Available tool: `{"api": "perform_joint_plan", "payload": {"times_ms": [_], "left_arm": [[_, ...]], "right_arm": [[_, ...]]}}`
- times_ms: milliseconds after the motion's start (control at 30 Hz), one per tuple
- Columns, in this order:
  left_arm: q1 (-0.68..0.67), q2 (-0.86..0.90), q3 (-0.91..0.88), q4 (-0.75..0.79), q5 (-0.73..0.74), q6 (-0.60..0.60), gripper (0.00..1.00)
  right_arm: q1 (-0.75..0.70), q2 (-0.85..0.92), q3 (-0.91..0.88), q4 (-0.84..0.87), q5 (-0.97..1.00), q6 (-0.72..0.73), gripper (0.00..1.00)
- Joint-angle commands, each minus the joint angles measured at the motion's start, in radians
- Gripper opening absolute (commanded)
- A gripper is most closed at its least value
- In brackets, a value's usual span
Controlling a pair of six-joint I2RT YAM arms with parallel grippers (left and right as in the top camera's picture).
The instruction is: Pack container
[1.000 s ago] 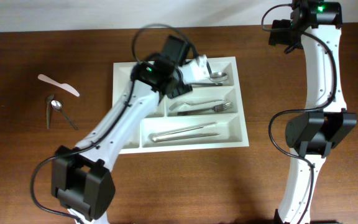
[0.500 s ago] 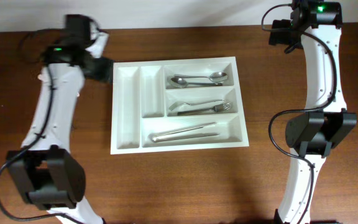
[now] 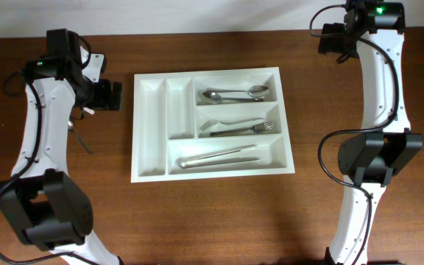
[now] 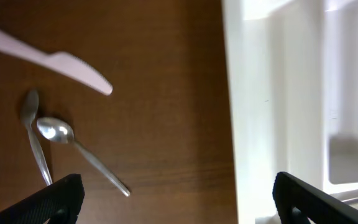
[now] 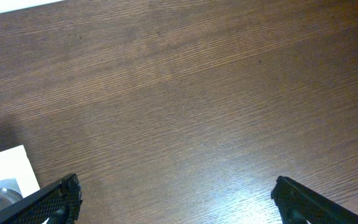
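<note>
The container, a white cutlery tray (image 3: 152, 132), lies mid-table; its edge also shows in the left wrist view (image 4: 272, 93). Metal spoons (image 3: 234, 93) lie in its top long compartment, forks (image 3: 238, 126) in the middle one and knives (image 3: 219, 156) in the bottom one. The two narrow upright compartments hold nothing. My left gripper (image 3: 103, 96) is open and empty (image 4: 179, 208) above the table just left of the tray. Below it lie a white plastic knife (image 4: 48, 56) and two metal spoons (image 4: 73, 149). My right gripper (image 3: 333, 43) is open and empty (image 5: 176, 208), beyond the tray's far right corner (image 5: 5, 168).
Brown wooden table (image 3: 219, 213). In the overhead view my left arm covers most of the loose cutlery; only a spoon and the white knife's tip show. The right arm's base stands at the right (image 3: 377, 154).
My left arm has swung from above the tray's upper compartments to the table left of the tray, open and empty. The right arm has not moved.
</note>
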Motion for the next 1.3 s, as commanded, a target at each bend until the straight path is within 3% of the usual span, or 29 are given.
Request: {"api": "perform_joint_plan", "payload": {"times_ms": [0, 233, 467, 600, 900, 1267], "left_arm": [[0.029, 0.085, -0.033, -0.005, -0.126, -0.198, 0.99], [0.077, 0.205, -0.064, -0.002, -0.162, -0.427, 1.00], [0.096, 0.252, -0.064, 0.045, -0.201, -0.435, 0.97], [0.096, 0.253, -0.064, 0.081, -0.271, -0.435, 0.89], [0.098, 0.264, -0.064, 0.204, -0.364, -0.437, 0.89], [0.122, 0.300, -0.064, 0.288, -0.361, -0.552, 0.89]], "right_arm": [[0.002, -0.015, 0.013, 0.002, 0.002, 0.014, 0.99], [0.002, -0.015, 0.013, 0.002, 0.002, 0.014, 0.99], [0.002, -0.015, 0.013, 0.002, 0.002, 0.014, 0.98], [0.002, -0.015, 0.013, 0.002, 0.002, 0.014, 0.99], [0.002, -0.015, 0.013, 0.002, 0.002, 0.014, 0.99], [0.002, -0.015, 0.013, 0.002, 0.002, 0.014, 0.99]]}}
